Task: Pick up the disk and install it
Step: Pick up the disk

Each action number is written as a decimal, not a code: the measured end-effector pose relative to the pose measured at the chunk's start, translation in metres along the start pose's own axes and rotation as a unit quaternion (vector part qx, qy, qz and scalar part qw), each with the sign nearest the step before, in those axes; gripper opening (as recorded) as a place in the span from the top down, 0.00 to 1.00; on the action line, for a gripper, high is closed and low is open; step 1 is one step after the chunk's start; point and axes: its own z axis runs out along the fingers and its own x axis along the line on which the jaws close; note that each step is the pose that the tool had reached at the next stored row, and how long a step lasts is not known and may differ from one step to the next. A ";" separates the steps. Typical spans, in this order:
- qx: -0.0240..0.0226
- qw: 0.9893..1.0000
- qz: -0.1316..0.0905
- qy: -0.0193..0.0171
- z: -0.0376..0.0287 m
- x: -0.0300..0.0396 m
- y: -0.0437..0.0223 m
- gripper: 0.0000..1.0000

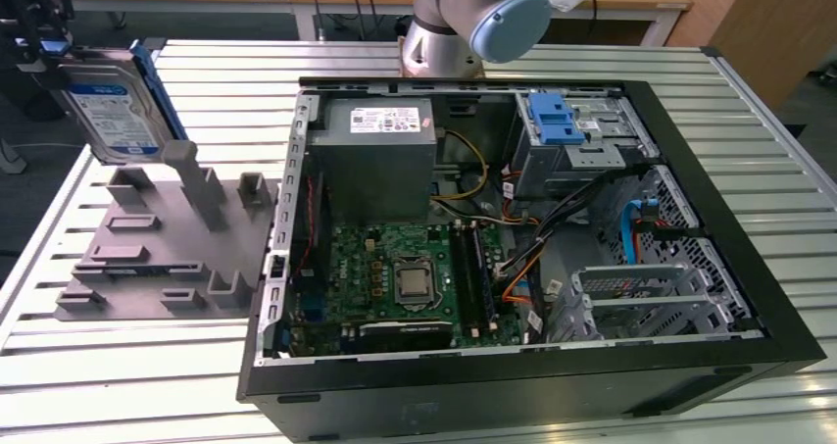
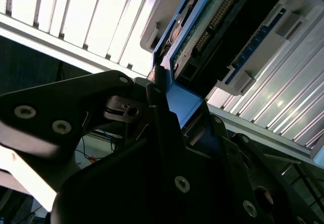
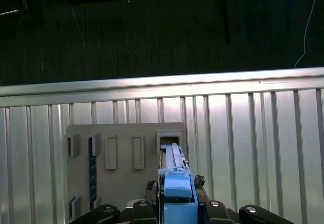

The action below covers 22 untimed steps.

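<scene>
Exterior view: disk [image 1: 118, 111] hangs edge-up over grey stand [image 1: 144, 238], left of open case [image 1: 523, 366]. First wrist view: pincer [image 3: 176, 186] clamps its blue bracket, likely leaving drive faces free.

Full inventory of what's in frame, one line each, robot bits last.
disk: one, silver with a blue bracket, upright over the fixture, at the exterior view's left
fixture: one, grey, slotted, on the table beside the case
computer case: one, black, open, mid-table
power supply: one, grey, inside the case, toward the arm
motherboard: one, green, on the case floor
drive cage: one, silver with a blue latch, inside the case, at the exterior view's right
table: one, silver, slatted, under everything
arm: one, grey with a blue cap, behind the case
gripper: one, black, shut on the disk's bracket
</scene>
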 end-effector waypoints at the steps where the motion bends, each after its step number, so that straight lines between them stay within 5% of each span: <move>1: 0.000 1.000 0.000 0.000 -0.0002 0.0000 0.0000 0.64; 22: 0.000 1.000 0.000 0.000 -0.0098 0.0002 0.0001 0.64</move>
